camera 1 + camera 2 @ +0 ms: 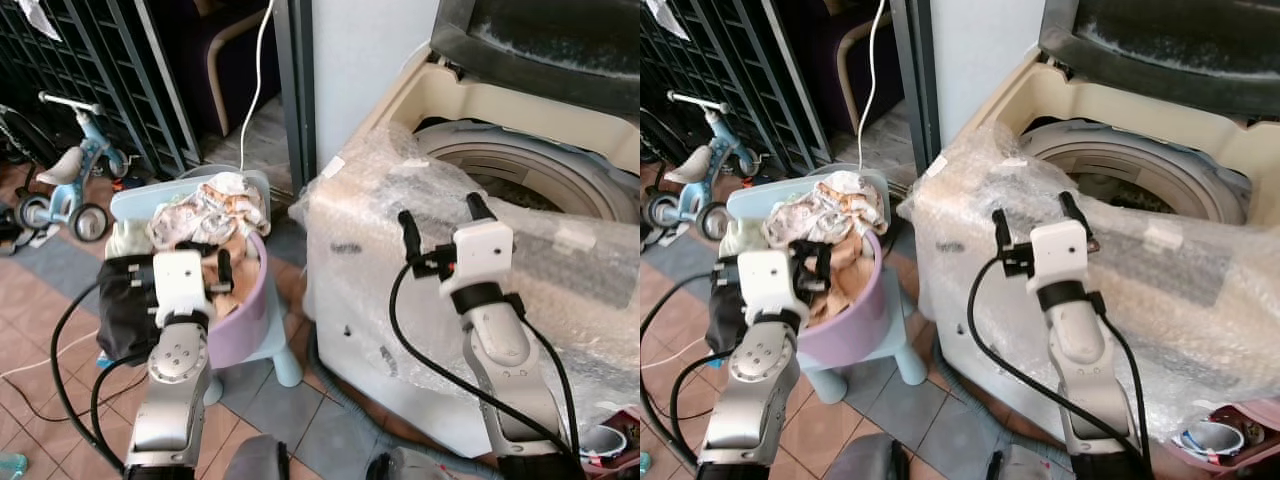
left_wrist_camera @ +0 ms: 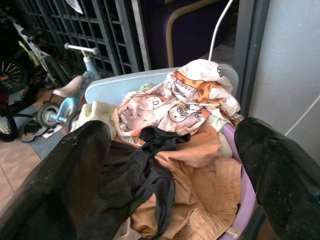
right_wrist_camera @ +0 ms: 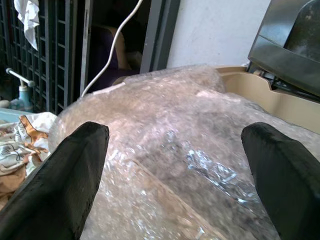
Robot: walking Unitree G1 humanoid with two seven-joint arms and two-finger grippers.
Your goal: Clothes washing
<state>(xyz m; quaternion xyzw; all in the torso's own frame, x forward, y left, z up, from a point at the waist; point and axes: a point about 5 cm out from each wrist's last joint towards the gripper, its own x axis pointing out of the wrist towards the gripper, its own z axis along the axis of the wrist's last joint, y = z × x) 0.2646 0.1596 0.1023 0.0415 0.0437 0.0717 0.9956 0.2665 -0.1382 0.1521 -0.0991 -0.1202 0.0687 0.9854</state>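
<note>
A purple laundry basket (image 1: 250,318) heaped with clothes stands left of the top-loading washing machine (image 1: 380,300). A white printed garment (image 2: 175,100) lies on top, with a black garment (image 2: 150,172) and an orange one (image 2: 202,182) below it. My left gripper (image 1: 182,262) hovers open just above the pile, with nothing between its fingers (image 2: 85,150). My right gripper (image 1: 444,220) is open and empty over the bubble wrap (image 3: 170,150) that covers the machine's front. The drum opening (image 1: 520,170) is uncovered and the dark lid (image 1: 540,40) stands raised.
The basket rests on a light blue child's chair (image 1: 285,365). A small tricycle (image 1: 70,175) stands far left by a dark metal grille (image 1: 110,70). A white cord (image 1: 258,70) hangs behind the basket. Black cables trail from both arms; a small bowl (image 1: 600,440) sits bottom right.
</note>
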